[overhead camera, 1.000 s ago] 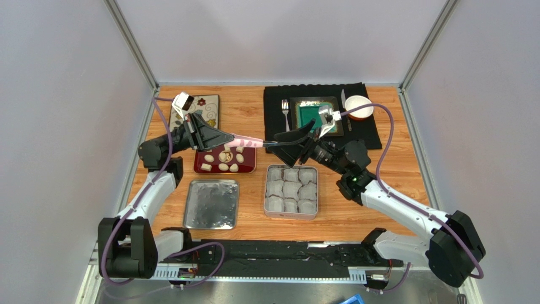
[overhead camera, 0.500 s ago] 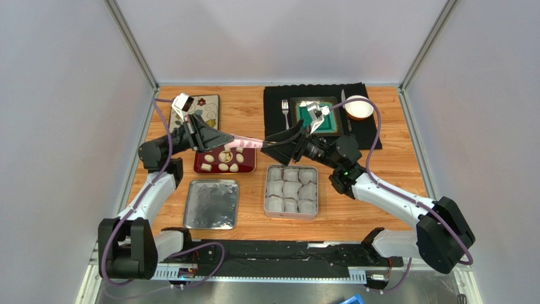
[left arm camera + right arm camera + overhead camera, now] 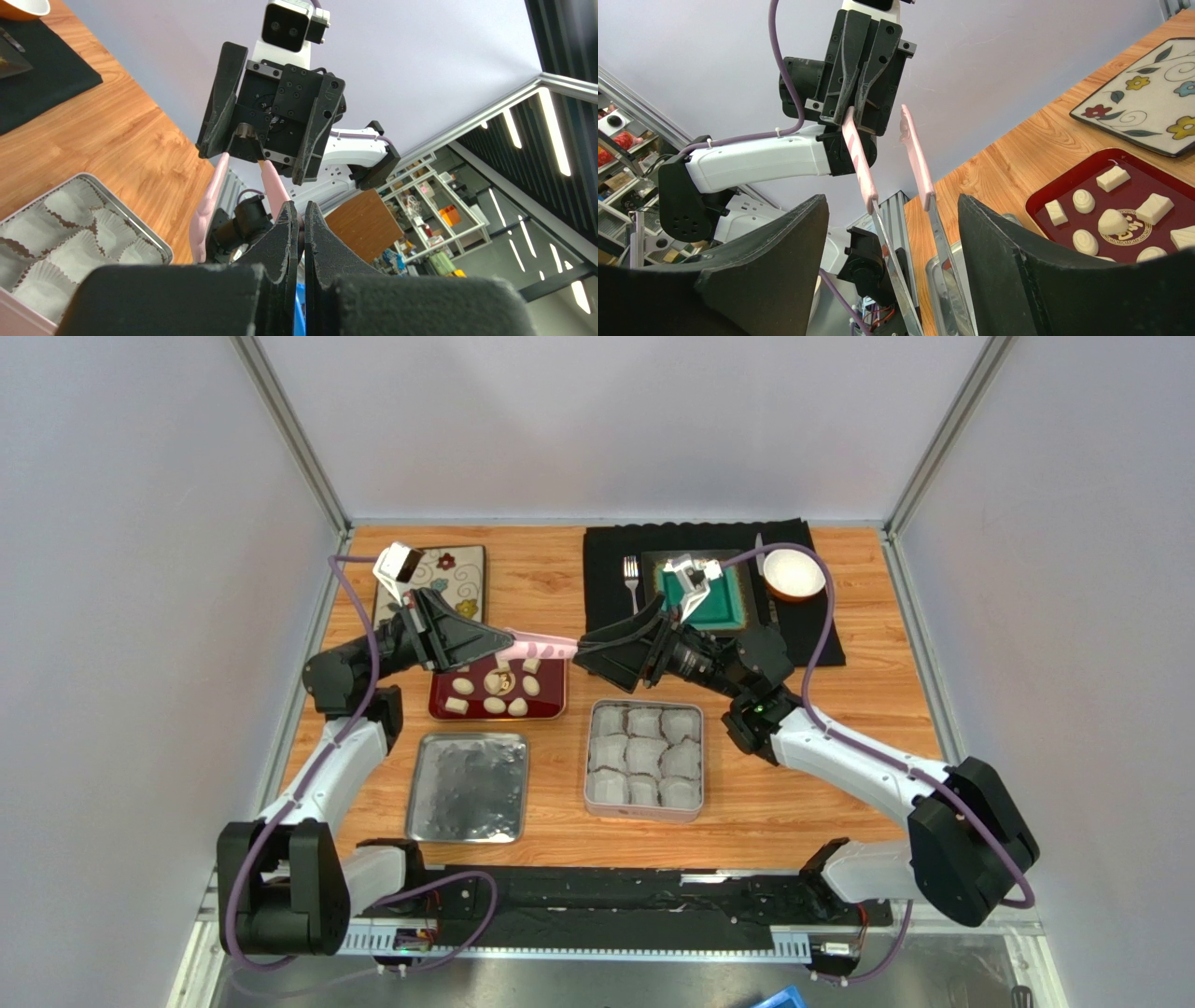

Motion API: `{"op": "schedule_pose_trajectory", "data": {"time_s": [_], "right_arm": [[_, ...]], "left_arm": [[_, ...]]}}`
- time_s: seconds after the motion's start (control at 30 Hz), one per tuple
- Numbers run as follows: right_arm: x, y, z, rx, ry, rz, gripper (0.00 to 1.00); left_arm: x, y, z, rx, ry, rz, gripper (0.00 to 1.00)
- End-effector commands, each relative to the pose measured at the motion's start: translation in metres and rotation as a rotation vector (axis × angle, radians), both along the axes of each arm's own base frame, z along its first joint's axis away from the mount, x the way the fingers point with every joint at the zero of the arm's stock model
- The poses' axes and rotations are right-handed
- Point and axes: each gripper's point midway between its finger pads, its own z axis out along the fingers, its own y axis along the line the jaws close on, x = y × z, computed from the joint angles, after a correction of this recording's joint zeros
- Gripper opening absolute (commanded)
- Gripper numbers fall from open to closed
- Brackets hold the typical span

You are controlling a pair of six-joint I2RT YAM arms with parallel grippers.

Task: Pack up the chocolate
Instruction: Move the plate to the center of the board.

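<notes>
Cream chocolate on a red tray — pink tongs, white plate with coloured flowers

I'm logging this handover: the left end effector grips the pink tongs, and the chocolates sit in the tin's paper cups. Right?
Not quite. The left end effector does grip the pink tongs, but the chocolates lie on the red tray; the paper cups in the tin are empty. The top external view shows it.

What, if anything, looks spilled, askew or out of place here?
Nothing stands out. The chocolate all lies inside the red tray, the paper cups sit neatly in the tin, and the pink tongs are held in the left fingers.
</notes>
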Motion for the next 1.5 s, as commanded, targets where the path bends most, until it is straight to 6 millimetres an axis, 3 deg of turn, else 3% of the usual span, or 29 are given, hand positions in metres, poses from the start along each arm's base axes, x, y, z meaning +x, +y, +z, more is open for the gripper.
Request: {"op": "schedule_pose_trajectory", "data": {"time_s": [0.0,0.53,0.73,0.93,1.1,1.47], "right_arm": [[-0.009,0.003,0.030,0.062,-0.066,0.045,0.70],[-0.010,0.003,0.031,0.058,-0.065,0.044,0.51],[-0.010,-0.003,0.035,0.043,-0.074,0.007,0.45],[-0.006,-0.013,0.032,-0.028,-0.086,-0.072,0.39],[-0.009,-0.019,0.027,-0.075,-0.082,-0.096,0.36],[-0.006,-0.022,0.002,-0.188,-0.050,-0.120,0.31]], "left_arm": [[-0.014,-0.002,0.010,0.011,-0.147,-0.004,0.00],[-0.014,-0.003,-0.001,0.040,-0.136,-0.010,0.00],[-0.014,-0.003,-0.015,0.085,-0.145,-0.024,0.01],[0.000,-0.001,-0.035,0.193,-0.157,-0.022,0.27],[0.013,0.008,-0.040,0.270,-0.195,0.029,0.40],[0.042,0.026,-0.038,0.379,-0.243,0.174,0.47]]}}
